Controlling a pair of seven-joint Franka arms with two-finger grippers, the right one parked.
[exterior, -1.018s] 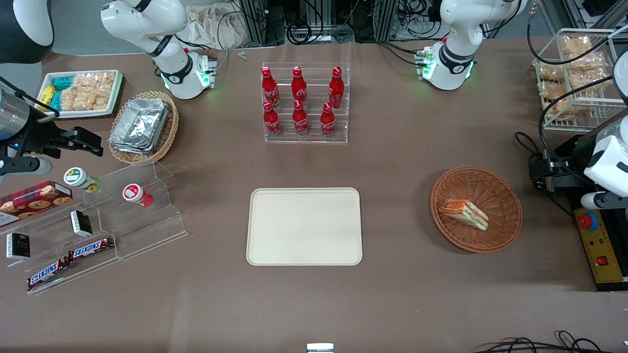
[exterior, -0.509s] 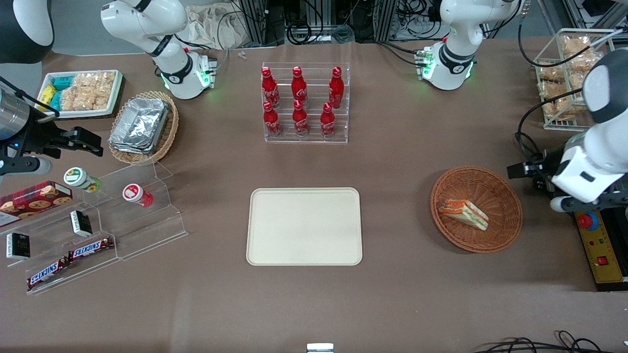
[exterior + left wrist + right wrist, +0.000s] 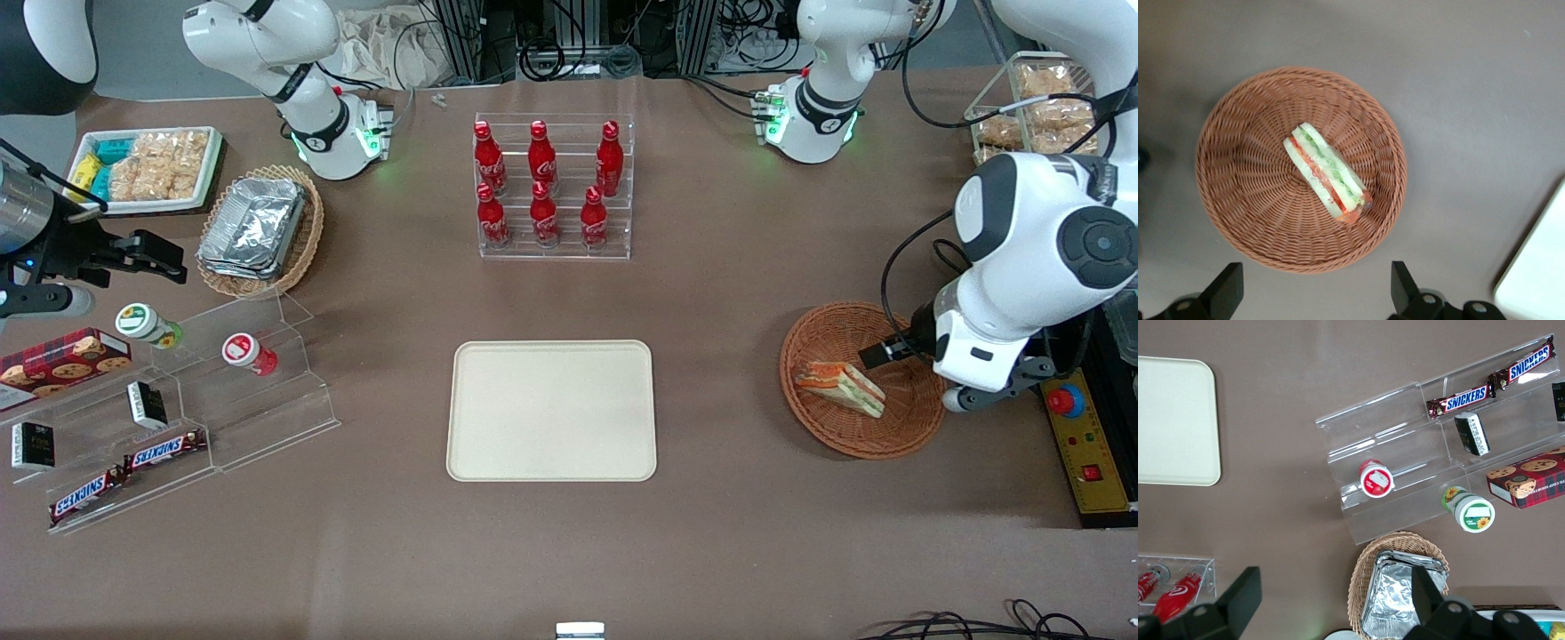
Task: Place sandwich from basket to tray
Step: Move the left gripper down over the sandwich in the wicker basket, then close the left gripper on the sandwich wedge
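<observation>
The gripper (image 3: 1313,293) is hovering over the basket (image 3: 1238,200), fingers (image 3: 1228,287) wide apart, empty; sandwich (image 3: 1327,172) is lying inside; Snickers bars (image 3: 124,471) lower left.

sandwich (image 3: 1329,174): in basket (image 3: 1238,200) | gripper (image 3: 1317,293): above | tray (image 3: 551,411): bare

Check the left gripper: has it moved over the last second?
Yes. The gripper came in from the working arm's end of the table and now hangs open above the basket, near the sandwich. The basket has not shifted.
</observation>
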